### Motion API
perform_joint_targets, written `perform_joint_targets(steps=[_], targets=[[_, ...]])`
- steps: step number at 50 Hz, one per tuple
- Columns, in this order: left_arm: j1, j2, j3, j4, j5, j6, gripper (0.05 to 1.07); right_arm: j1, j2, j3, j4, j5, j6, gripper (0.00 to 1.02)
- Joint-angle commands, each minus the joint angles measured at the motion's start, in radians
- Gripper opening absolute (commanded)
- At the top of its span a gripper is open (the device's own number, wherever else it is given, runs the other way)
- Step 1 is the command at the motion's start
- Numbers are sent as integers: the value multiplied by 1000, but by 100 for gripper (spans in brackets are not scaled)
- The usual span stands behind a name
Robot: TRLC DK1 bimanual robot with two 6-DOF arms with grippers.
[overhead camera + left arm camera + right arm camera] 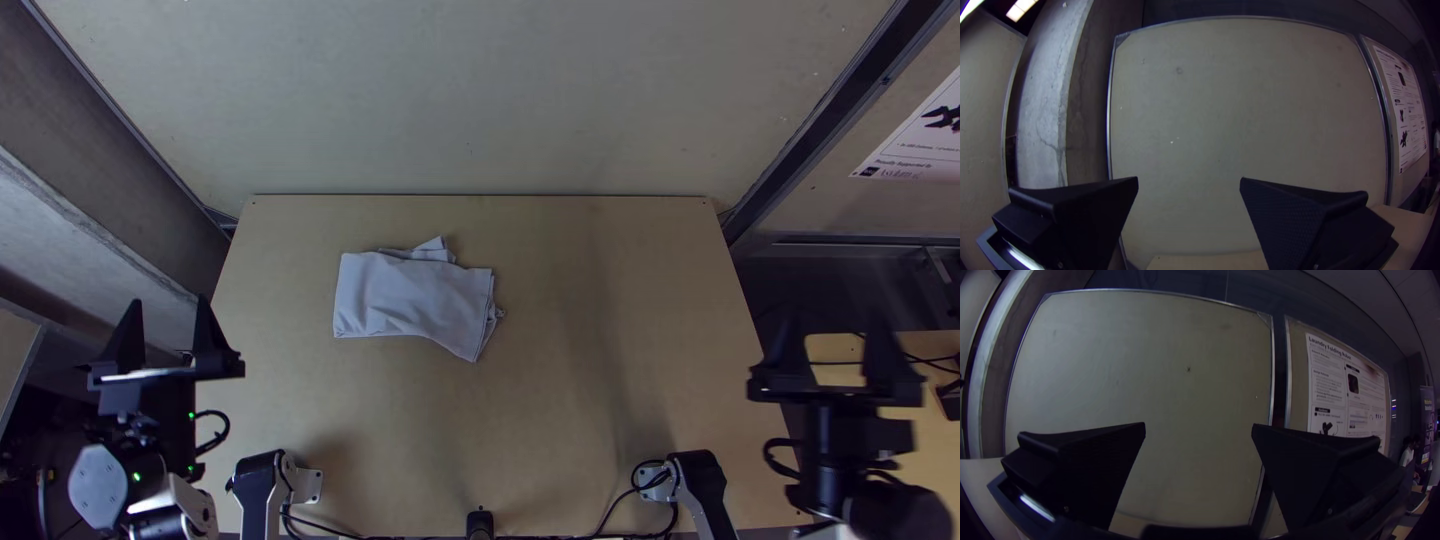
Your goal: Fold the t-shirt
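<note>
T-shirt [412, 300] lies folded into a small bundle, edges a bit uneven, on the tabletop [600, 400], left of ctr & toward the far edge. L pincer [165, 335] & R pincer [838, 350] both wide, nothing between, each beside the tabletop, well apart from the cloth.

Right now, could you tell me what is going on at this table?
Nothing is being handled. The shirt lies folded into an uneven packet on the table, left of the middle, a corner poking out at its far edge. The left claw and the right claw stand open and empty at the table's sides.
</note>
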Motion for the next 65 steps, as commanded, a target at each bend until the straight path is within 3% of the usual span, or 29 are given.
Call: perform_joint_targets(steps=[1,17,28,32,40,65], targets=[[7,-58,-110,37,-1,20,103,9,-96,-192,52,9,-48,97],[1,-190,-373,119,19,36,103,59,-188,-611,268,8,-51,97],[-2,-192,-567,162,17,96,103,82,-216,-865,342,8,-107,97],[-7,-192,-607,130,17,100,103,96,-214,-865,236,6,-88,98],[-10,-184,-634,-57,16,137,103,108,-211,-865,231,6,-61,98],[9,-189,-634,-58,11,128,103,108,-211,-864,231,6,-61,98]])
